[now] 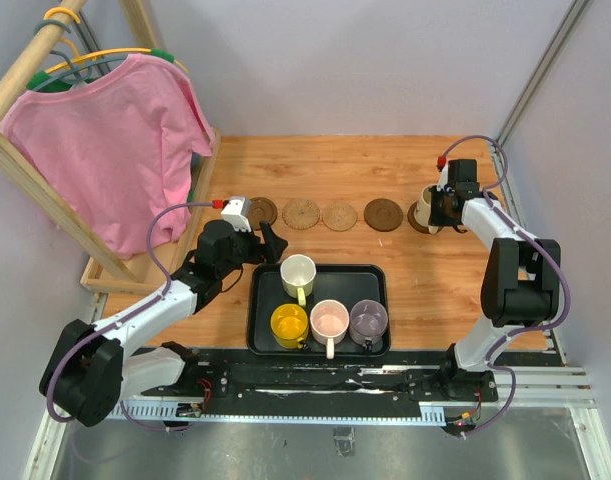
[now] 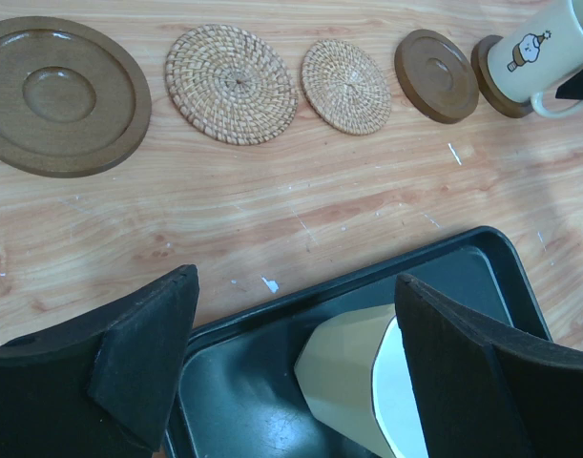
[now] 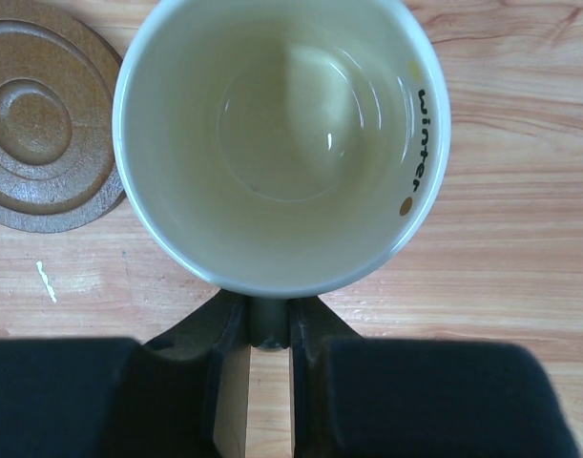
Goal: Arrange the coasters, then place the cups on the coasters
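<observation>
Five coasters lie in a row across the table: dark [image 1: 262, 211], tan [image 1: 301, 213], tan [image 1: 339, 216], dark [image 1: 383, 214] and a rightmost dark one [image 1: 418, 222]. A cream cup [image 1: 427, 205] sits over that last coaster, with my right gripper [image 1: 442, 208] shut on its handle [image 3: 269, 320]. The cup rests on the coaster. White [image 1: 297, 272], yellow [image 1: 289, 322], pink [image 1: 329, 320] and greyish purple [image 1: 368, 320] cups stand in the black tray [image 1: 377, 280]. My left gripper [image 2: 301, 367] hangs open over the tray's far left corner, the white cup [image 2: 348, 382] below and beside its fingers, untouched.
A wooden rack with a pink shirt [image 1: 105, 140] stands at the back left, close to the left arm. The tray's rim [image 2: 301, 305] runs just under the left fingers. Grey walls close in the table at the back and right.
</observation>
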